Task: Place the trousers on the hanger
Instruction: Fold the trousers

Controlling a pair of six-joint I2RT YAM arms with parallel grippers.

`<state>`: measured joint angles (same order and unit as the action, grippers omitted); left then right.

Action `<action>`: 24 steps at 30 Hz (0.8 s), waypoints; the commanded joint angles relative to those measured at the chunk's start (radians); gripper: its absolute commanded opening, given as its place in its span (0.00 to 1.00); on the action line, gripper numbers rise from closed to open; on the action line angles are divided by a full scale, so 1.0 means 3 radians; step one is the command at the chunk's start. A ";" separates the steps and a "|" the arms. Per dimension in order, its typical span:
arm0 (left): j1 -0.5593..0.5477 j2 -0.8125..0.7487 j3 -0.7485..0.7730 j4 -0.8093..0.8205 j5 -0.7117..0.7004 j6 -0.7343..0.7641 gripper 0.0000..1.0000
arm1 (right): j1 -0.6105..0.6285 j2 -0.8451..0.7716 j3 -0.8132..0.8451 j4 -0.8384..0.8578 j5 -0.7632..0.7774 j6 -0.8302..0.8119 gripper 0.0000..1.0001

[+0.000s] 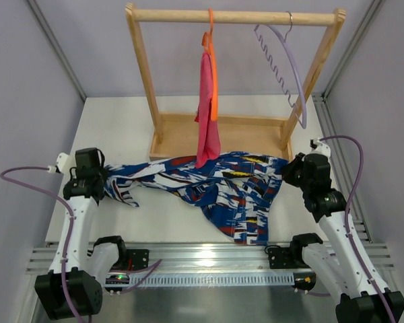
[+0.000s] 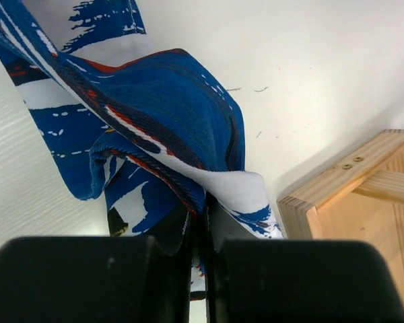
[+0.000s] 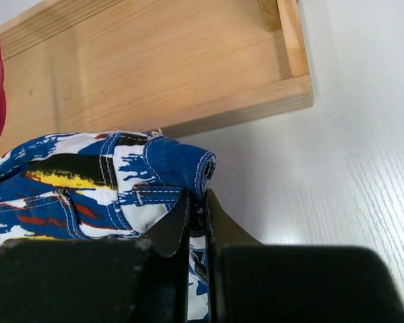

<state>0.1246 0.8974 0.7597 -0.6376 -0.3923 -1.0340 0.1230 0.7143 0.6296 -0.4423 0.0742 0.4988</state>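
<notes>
The trousers, printed in blue, white, red and black, lie stretched across the table in front of the wooden rack. My left gripper is shut on the cloth at their left end; the left wrist view shows a fold of the trousers pinched between the jaws of the left gripper. My right gripper is shut on the waistband at their right end; the seam of the trousers sits between the jaws of the right gripper. The lilac hanger hangs by its hook at the right of the rack's top bar.
The wooden rack stands at the back, its base tray just behind the trousers. An orange hanger with pink cloth hangs mid-bar, the cloth's bottom touching the trousers. The rack's base corner lies close right of the left gripper.
</notes>
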 commanded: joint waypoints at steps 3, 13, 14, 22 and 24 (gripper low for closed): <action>0.0030 0.0143 0.0157 0.0319 0.0131 0.0464 0.24 | -0.0006 -0.0131 -0.0109 0.0109 -0.0196 -0.0021 0.04; 0.0030 0.0802 0.0679 0.0188 0.0582 0.0839 0.48 | -0.0011 -0.0233 -0.0171 0.0109 -0.0206 0.0020 0.04; 0.0030 0.0793 0.0664 0.0147 0.0567 0.0814 0.47 | -0.0011 -0.0233 -0.0171 0.0109 -0.0201 0.0020 0.04; 0.0030 0.0292 0.0316 -0.0231 -0.0108 0.0155 0.53 | -0.0011 -0.0259 -0.0181 0.0155 -0.0334 0.0055 0.04; 0.0030 0.0139 0.0270 -0.0232 -0.0114 0.0103 0.52 | -0.0011 -0.0274 -0.0191 0.0181 -0.0350 0.0050 0.04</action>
<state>0.1268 1.0023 0.8581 -0.6704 -0.3508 -0.9291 0.1223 0.6518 0.5747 -0.4339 -0.0017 0.5068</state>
